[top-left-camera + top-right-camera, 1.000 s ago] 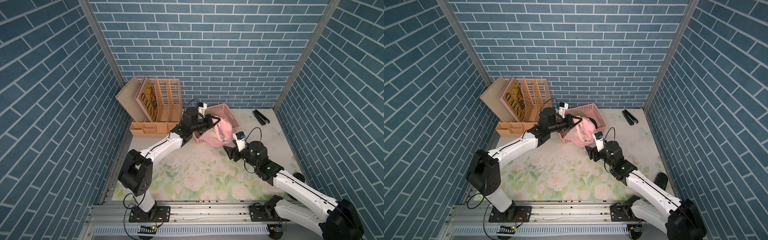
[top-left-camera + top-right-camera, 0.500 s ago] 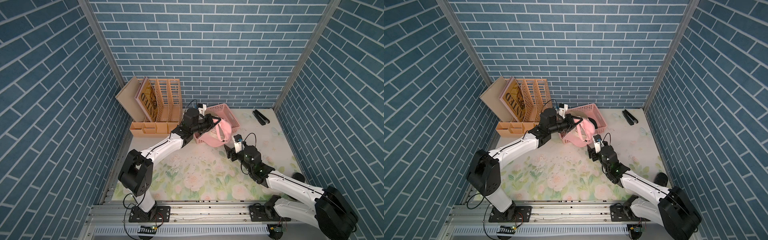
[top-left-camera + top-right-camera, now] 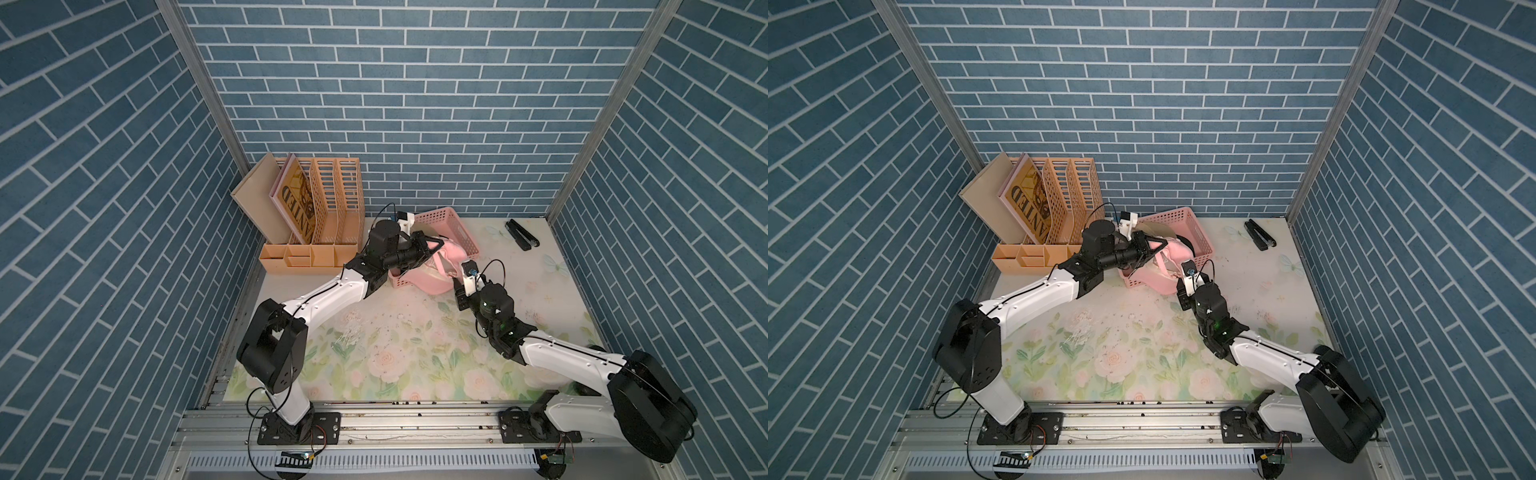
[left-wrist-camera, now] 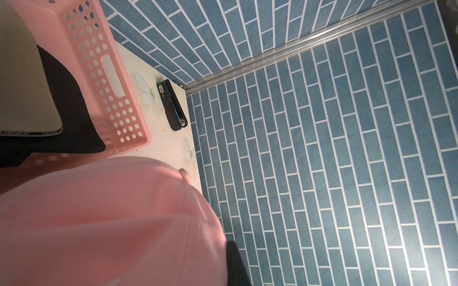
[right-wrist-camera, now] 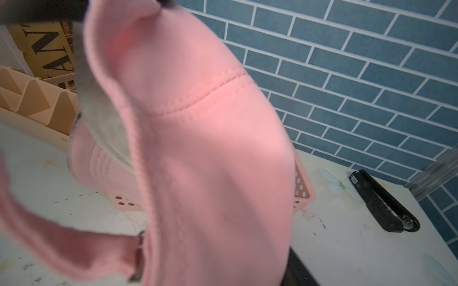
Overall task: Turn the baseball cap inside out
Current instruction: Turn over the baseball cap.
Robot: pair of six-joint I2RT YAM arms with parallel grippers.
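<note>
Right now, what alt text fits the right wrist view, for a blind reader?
A pink baseball cap hangs close to the camera and fills most of the picture. Behind it are a pink basket, a black stapler and a blue brick wall.

Baseball cap (image 5: pixel 198 148) blurred, edge-cropped

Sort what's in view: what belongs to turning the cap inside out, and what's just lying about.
Part of the job:
pink cap

Just lying about:
pink basket
stapler
file rack
desk tray
book
</note>
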